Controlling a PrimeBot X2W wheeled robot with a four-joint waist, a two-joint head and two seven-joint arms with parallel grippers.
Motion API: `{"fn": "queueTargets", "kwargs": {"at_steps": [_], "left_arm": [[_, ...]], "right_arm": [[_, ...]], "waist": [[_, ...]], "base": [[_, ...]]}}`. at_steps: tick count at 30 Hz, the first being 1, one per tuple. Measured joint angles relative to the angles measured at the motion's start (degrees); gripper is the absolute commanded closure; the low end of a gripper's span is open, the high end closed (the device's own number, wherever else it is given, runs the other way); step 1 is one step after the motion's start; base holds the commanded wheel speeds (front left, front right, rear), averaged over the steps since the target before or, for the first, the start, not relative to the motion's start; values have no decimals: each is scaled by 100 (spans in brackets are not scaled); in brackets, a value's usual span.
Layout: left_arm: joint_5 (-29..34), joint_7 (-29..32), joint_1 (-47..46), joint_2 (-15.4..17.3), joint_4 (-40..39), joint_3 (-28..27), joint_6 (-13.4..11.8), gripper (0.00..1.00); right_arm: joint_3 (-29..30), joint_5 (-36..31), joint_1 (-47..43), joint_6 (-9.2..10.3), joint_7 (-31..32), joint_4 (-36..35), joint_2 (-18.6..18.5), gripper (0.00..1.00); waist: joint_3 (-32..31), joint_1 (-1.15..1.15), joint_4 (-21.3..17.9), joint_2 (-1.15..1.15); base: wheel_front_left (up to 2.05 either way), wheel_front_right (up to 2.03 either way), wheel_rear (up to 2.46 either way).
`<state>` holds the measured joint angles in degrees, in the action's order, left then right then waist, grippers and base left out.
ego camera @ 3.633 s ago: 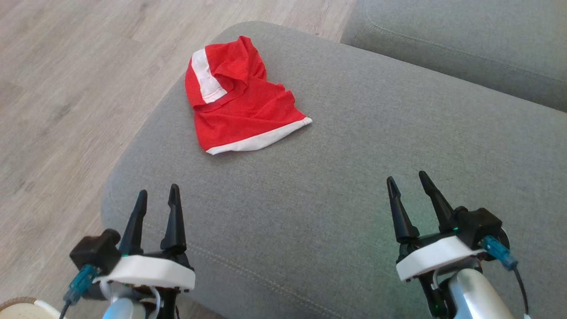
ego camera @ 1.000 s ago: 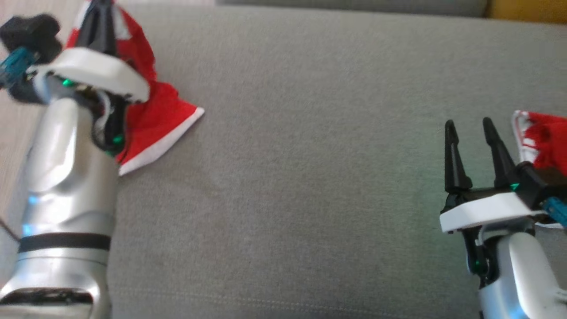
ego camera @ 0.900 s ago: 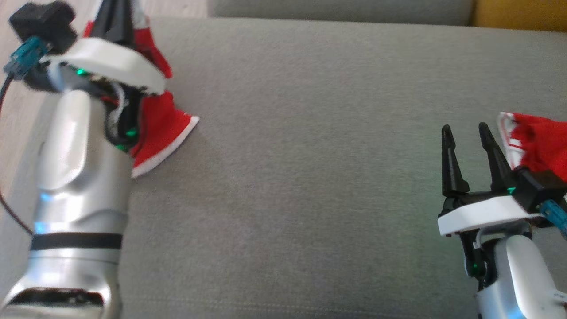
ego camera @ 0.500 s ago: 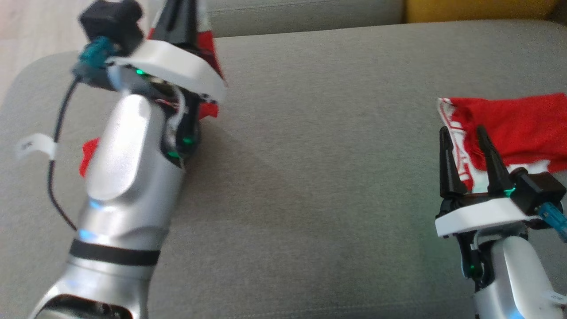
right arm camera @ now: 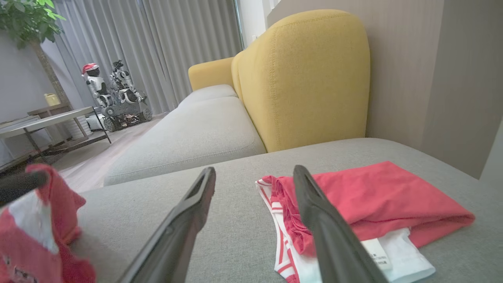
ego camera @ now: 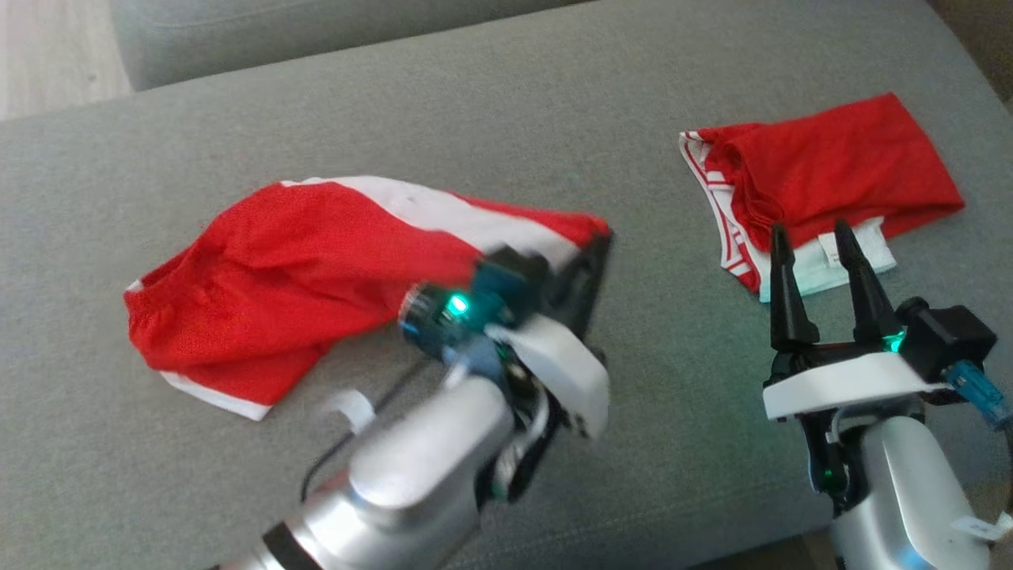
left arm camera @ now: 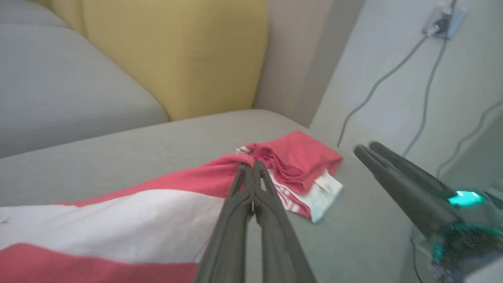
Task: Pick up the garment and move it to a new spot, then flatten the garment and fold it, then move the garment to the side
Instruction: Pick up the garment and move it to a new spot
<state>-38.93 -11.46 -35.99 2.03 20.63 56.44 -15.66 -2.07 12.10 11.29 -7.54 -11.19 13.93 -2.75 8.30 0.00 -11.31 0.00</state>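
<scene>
No text is legible. The folded garment [right arm camera: 373,200] has a small white label [right arm camera: 376,251] whose print is too small to read. A white tag [ego camera: 977,526] on the right arm [ego camera: 894,475] is blurred, and the garment [ego camera: 301,269] bears no readable lettering.

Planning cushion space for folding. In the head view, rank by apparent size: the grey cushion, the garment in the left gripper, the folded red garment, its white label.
1. grey cushion
2. held garment, pinched by the left gripper
3. folded red garment, somewhat smaller
4. white label, by far the smallest
</scene>
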Motion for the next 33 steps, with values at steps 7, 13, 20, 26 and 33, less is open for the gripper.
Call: {"fn": "queueTargets", "kwargs": {"at_steps": [7,13,20,26,33], "left_arm": [[-472,30,10,57,248,1165,58,100],[-794,25,64,76,542,1488,235,0],[-1071,-233,36,134,921,842,254,0],[-723,-283,75,760,560,-692,176,0],[240,-301,1536,1319,-285,-2337,442,0]], "right_arm": [[10,0,14,0,-70,156,0,0],[19,-12,13,1,-87,258,0,0],[121,-114,6,0,-78,301,0,0],[225,-162,-44,0,0,297,1,0],[230,-158,-461,1,30,220,2,0]], "waist": [[81,0,15,0],[-11,0,277,0],[-166,0,717,0],[-383,0,1114,0],[-640,0,1477,0]], "base": [[0,0,0],[0,0,0],[0,0,0],[0,0,0],[0,0,0]]}}
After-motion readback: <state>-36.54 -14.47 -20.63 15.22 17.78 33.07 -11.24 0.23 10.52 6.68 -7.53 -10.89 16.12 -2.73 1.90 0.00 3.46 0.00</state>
